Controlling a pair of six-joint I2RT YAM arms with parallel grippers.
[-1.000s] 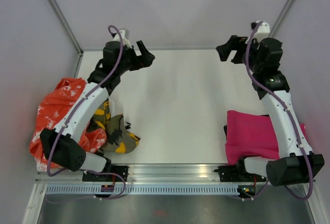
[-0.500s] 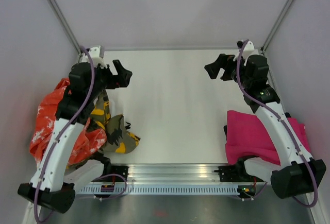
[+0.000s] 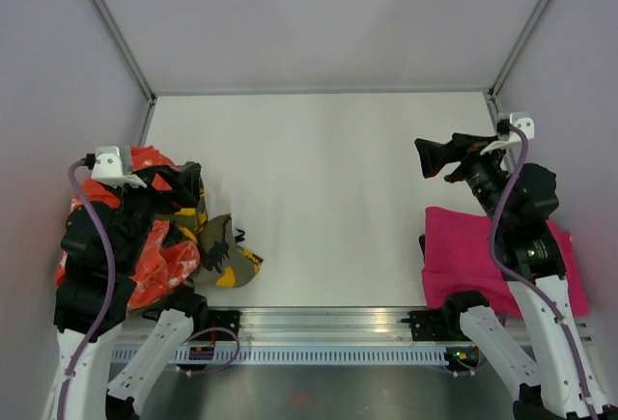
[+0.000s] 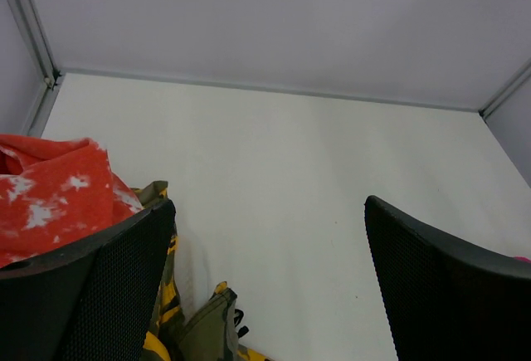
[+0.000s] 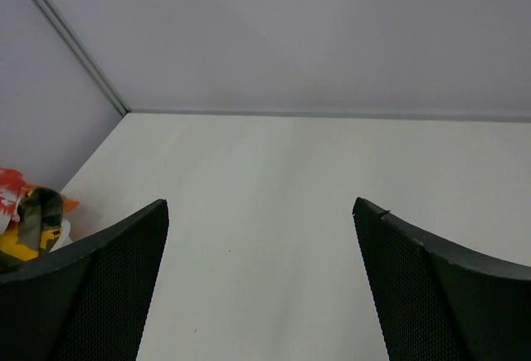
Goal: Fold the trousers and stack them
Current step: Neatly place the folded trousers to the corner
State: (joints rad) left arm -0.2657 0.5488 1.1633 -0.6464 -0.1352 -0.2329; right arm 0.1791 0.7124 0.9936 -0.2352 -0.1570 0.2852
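Empty grippers, one pair down, heap waiting.
Left gripper (image 3: 185, 182) and right gripper (image 3: 435, 155) are both hanging spread wide, gripping nothing. Pink trousers (image 3: 468, 251) are lying apparently folded at 4 o'clock on the table (image 3: 328, 169). Orange trousers (image 3: 166, 258) and camouflage trousers (image 3: 228, 256) are sitting crumpled at 8 o'clock, awaiting folding and stacking.

Pale walls (image 3: 319, 14) enclose a white table (image 3: 328, 198) with a metal rail (image 3: 319, 328) along its near edge.

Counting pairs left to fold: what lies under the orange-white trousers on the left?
The camouflage trousers poke out at the edge of the orange-white trousers. How far they run beneath, and anything else below, is hidden by cloth and the left arm.
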